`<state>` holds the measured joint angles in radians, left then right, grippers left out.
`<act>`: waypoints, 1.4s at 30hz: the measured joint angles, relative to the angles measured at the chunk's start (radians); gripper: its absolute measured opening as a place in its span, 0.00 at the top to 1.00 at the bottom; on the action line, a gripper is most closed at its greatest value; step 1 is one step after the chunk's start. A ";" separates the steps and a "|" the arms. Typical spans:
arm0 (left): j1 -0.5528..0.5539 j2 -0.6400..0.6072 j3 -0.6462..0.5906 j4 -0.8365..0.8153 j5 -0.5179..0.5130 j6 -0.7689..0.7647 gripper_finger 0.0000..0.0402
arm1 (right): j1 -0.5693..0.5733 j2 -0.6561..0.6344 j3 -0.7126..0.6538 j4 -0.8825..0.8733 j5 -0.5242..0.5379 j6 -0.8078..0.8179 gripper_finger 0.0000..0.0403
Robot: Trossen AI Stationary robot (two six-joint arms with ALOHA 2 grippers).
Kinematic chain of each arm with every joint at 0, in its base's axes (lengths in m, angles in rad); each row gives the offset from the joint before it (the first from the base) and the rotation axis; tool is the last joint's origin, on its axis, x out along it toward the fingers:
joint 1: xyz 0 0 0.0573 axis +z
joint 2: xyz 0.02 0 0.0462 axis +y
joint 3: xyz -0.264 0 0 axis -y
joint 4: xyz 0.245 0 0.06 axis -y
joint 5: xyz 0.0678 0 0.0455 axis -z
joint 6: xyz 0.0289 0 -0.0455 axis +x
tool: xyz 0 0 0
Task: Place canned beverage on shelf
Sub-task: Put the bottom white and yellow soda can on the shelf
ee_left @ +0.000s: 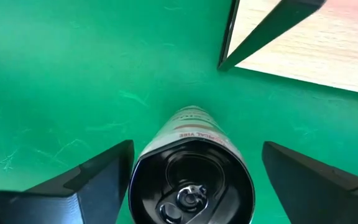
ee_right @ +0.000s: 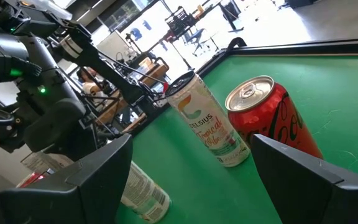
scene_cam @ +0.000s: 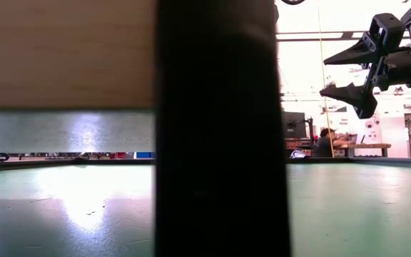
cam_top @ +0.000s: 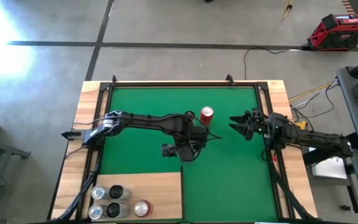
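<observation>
Hovering over the middle of the green felt surface [cam_top: 229, 174], the left hand [cam_top: 180, 151] has its fingers apart w/ a slim white-and-black drink can [ee_left: 191, 171] standing between them. Wrist view shows clear gaps both sides, so the fingers aren't touching it atm.

Right hand [cam_top: 238, 124] is up in the air nr the right edge of the surface, fingers spread, nothing in it.

A red soda can [cam_top: 206, 114] stands upright just beside the left arm, toward the far edge. Right wrist view also shows a white Celsius can [ee_right: 207, 121] standing next to it, plus another pale can [ee_right: 143, 193] standing closer in.

The shelf [cam_top: 160, 186], a flat pale wood panel, sits at the near left corner of the surface. It's got 5 cans [cam_top: 115, 202] on it already, clustered at its near left edge, well apart from the slim can.
</observation>
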<state>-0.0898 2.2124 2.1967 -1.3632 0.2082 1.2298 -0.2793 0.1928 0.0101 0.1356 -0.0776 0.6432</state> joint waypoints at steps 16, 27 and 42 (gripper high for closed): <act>-0.006 -0.036 0.154 -0.026 -0.003 -0.382 0.15 | 0.000 0.000 0.000 0.000 0.000 0.000 0.21; -0.006 -0.029 0.159 0.016 -0.246 -1.339 0.15 | 0.000 0.000 0.000 -0.005 0.000 0.000 0.21; -0.006 -0.029 0.159 -0.047 -0.348 -2.457 0.15 | 0.000 0.000 0.000 -0.005 0.000 0.000 0.21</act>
<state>-0.0963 2.1838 2.3562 -1.4101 -0.1399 -1.2275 -0.2791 0.1928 0.0101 0.1310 -0.0776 0.6434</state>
